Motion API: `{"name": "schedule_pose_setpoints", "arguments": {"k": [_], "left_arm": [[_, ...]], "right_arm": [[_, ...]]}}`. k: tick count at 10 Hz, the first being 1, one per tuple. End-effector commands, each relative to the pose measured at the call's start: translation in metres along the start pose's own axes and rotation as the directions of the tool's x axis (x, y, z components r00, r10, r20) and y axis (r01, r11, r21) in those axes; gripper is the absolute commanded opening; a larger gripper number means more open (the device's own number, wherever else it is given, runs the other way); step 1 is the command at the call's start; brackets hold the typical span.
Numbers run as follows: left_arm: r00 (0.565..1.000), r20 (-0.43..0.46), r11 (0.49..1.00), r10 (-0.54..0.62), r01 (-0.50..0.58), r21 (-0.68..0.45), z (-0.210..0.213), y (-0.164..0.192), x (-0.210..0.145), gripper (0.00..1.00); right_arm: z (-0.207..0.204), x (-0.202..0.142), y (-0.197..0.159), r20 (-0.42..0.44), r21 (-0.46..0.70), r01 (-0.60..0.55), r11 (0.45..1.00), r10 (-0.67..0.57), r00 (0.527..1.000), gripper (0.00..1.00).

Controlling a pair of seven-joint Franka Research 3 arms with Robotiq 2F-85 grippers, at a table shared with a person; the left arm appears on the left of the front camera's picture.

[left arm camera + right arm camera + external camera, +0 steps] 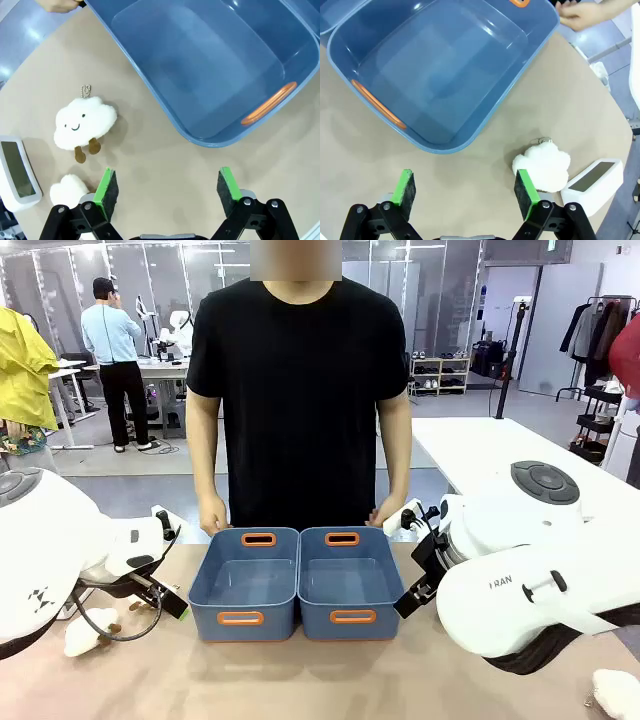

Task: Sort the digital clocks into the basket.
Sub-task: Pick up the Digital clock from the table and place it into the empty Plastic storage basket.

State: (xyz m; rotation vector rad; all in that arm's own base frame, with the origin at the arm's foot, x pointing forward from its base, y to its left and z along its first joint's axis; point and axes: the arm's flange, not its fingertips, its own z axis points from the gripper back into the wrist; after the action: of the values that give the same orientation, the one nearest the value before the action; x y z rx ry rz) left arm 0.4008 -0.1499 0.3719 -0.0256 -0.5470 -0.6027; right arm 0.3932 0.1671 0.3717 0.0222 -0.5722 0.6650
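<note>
One small white rounded plastic digital clock (19,175) with a greenish-grey screen lies at nine o'clock of the left gripper (167,192). Its twin (595,186) lies at three o'clock of the right gripper (465,195), just beside a fluffy white cloud toy (542,167). Both look light, rigid and slick, so pinch across the flat sides. Both claws are released and empty. A blue rectangular plastic basket (200,65) sits at twelve.

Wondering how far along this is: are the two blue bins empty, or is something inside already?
Empty: the left bin and the right bin both show bare blue floors.
</note>
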Motion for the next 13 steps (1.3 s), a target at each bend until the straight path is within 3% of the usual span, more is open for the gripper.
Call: {"name": "schedule_pose_setpoints", "arguments": {"k": [1,9,11,13], "left_arm": [[1.0,0.0,1.0,0.0,0.0,0.0,0.0,0.0,0.0,1.0],[1.0,0.0,1.0,-0.001,0.001,0.0,0.0,0.0,0.0,1.0],[0.998,-0.054,0.995,0.039,-0.044,-0.086,0.024,0.017,0.013,1.0],[0.978,-0.155,0.941,0.139,-0.179,-0.288,0.044,0.042,0.016,1.0]], "right_arm": [[0.0,0.0,0.0,0.0,0.0,0.0,1.0,0.0,1.0,1.0],[0.0,0.0,0.0,0.0,0.0,-0.002,1.0,0.002,1.0,1.0],[0.035,0.01,-0.018,-0.012,0.109,0.061,0.992,-0.06,0.998,1.0],[0.061,0.016,-0.037,-0.063,0.289,0.115,0.951,-0.101,0.993,1.0]]}}
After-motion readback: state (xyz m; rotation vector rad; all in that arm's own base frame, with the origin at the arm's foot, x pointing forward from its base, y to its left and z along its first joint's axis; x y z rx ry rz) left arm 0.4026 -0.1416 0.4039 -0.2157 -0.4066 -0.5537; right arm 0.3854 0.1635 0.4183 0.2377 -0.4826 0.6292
